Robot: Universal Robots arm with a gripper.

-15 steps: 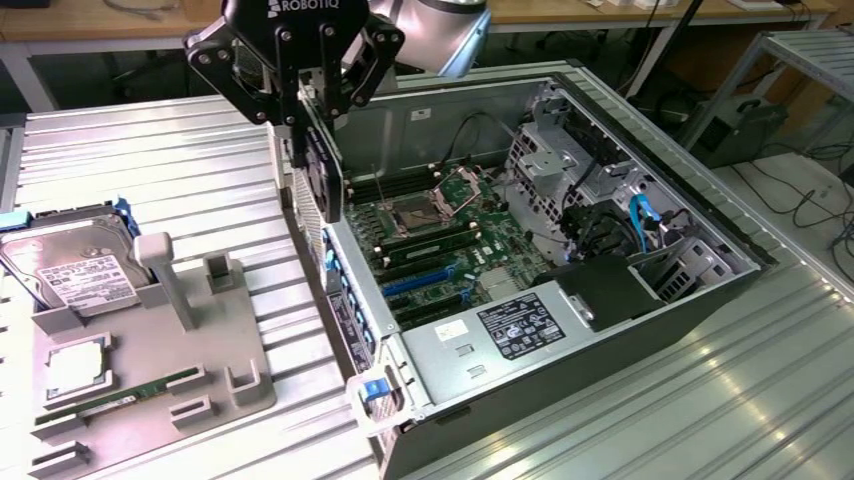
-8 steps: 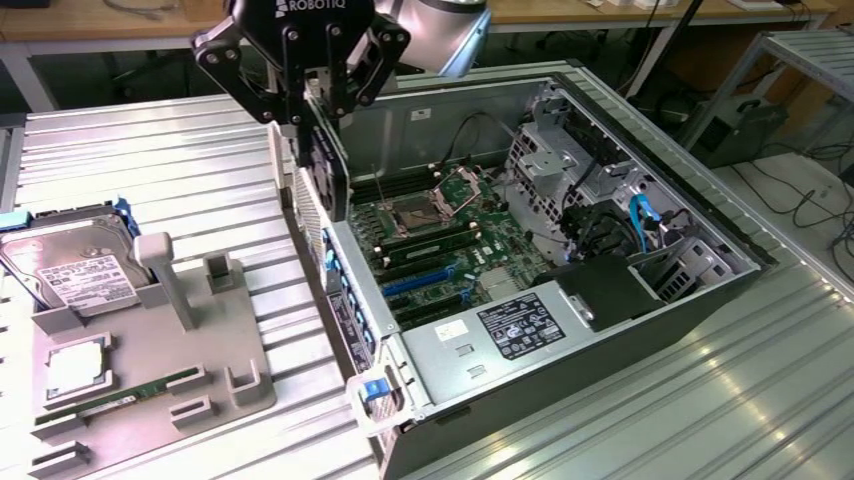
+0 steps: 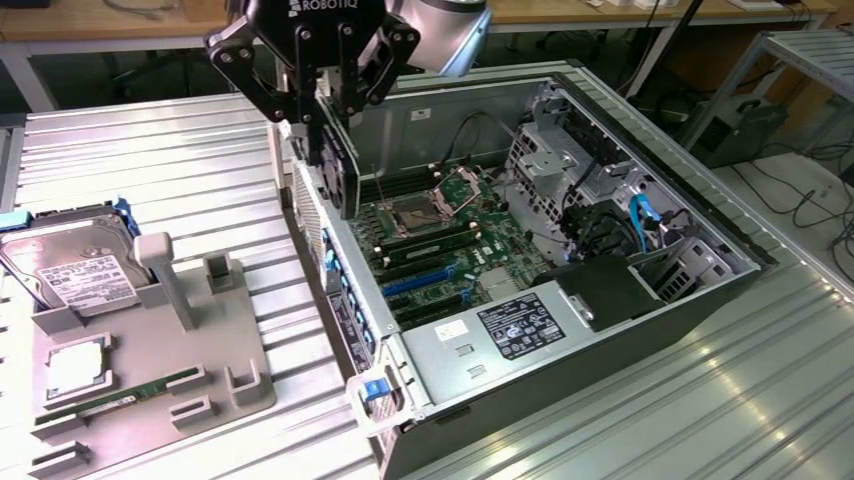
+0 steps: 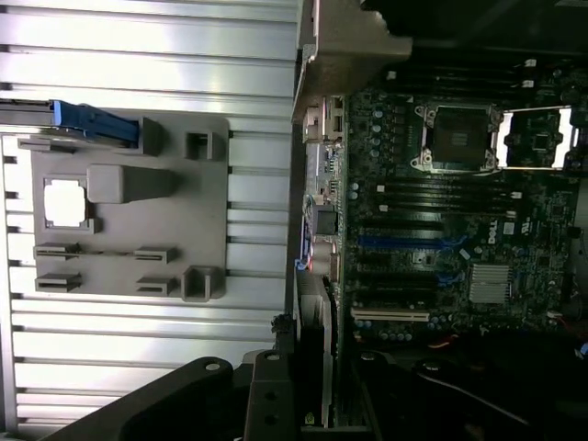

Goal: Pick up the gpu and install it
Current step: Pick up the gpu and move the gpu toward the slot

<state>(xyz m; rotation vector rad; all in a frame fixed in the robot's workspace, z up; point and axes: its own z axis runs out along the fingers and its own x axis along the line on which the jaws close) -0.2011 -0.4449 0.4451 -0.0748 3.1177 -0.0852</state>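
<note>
The hand [image 3: 330, 120] is clamped on the gpu [image 3: 336, 175], with the fingers pinching its top edge. The card hangs straight down under them, well up off the table [image 3: 160, 150]. So it's picked up but not seated in anything yet.

The gpu's long axis runs up and down, in line with the fingers. Its lower end hovers right over the rear wall of the open case [image 3: 667, 330], on the side facing the tray [image 3: 174, 370]. In the wrist view you see the card nearly edge-on, with the pale bracket strip [image 4: 322, 335] showing, right next to that case edge.

The blue slots [image 3: 420, 280] are on the motherboard [image 3: 467, 250]. They sit below the card and further into the case, toward the exterior view's right and a bit nearer the camera. They run diagonally across the board, starting near the rear wall the gpu is hanging over. As I read it, the card is above and just outside the slot area, not lined up over a slot. I can't tell from these shots how squarely its bottom edge matches the slot direction.

The CPU socket [image 3: 424, 213] looks open, with its latch frame [image 3: 470, 183] flipped up.

On the tray, the hard drive [image 3: 74, 265] and the RAM stick [image 3: 120, 395] sit in their holders, well away from the hand.
</note>
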